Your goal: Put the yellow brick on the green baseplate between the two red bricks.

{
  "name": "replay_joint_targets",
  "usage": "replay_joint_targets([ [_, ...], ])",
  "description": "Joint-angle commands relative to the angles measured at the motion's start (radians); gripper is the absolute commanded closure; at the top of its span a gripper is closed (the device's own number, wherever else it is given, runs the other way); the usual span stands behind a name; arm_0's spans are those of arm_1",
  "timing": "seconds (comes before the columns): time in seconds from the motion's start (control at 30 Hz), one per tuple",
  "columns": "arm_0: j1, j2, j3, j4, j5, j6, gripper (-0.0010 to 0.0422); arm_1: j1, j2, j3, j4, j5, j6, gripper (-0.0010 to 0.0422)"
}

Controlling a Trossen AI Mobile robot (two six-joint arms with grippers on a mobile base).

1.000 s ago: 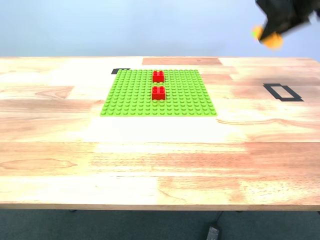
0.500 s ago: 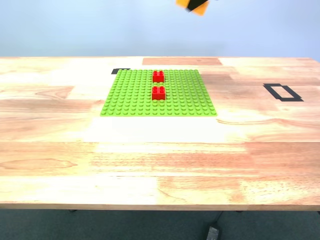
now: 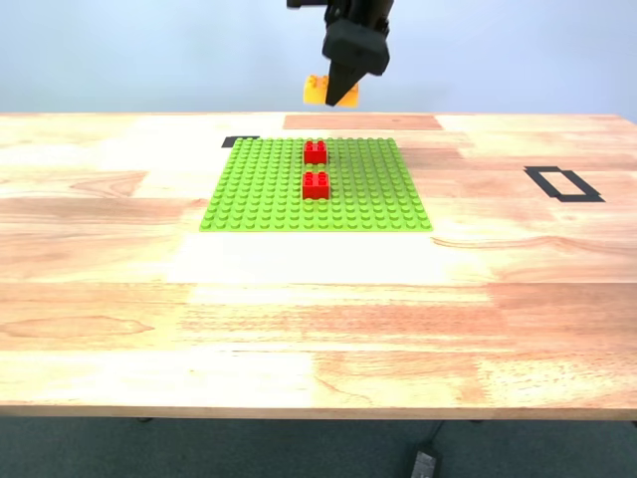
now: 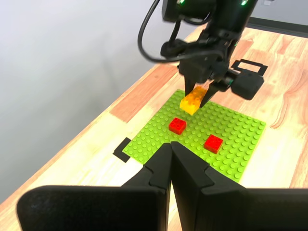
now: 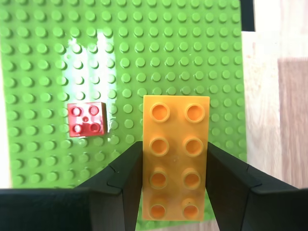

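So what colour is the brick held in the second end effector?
Yellow-orange; the yellow brick shows best in the second wrist view.

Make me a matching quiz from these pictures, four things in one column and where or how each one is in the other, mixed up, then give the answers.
Things:
1. yellow-orange rectangular studded plastic brick
2. small square red studded plastic brick nearer the exterior camera
3. black tape rectangle outline
4. my first claw

States:
A. shut and empty, away from the plate
B. seated on the large flat lime-green studded baseplate
C. stuck on bare wooden tabletop towards the exterior view's right
D. held in the air by my second claw, above the plate's far part

Pairs: 1-D, 2-B, 3-C, 4-A
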Motion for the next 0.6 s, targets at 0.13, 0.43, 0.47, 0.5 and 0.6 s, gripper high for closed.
replay_joint_targets([
  [0.13,0.000,0.000,-0.003,-0.003,0.001,0.000,0.0412,0.016,0.060,0.005,-0.002,-0.009,-0.027,0.0398],
  [0.43,0.000,-0.001,-0.001,0.012,0.000,0.000,0.0412,0.056,0.129,-0.018,0.000,-0.006,-0.061,0.0398],
  [0.47,0.000,-0.001,0.000,0.008,0.000,0.000,0.0413,0.061,0.134,-0.020,0.001,-0.005,-0.062,0.0398],
  [0.5,0.000,-0.001,-0.001,0.009,0.001,0.000,0.0413,0.064,0.140,-0.021,0.003,-0.003,-0.062,0.0398],
  [0.6,0.000,-0.001,-0.002,0.008,0.000,0.000,0.0413,0.064,0.138,-0.034,0.016,-0.001,-0.062,0.0398],
])
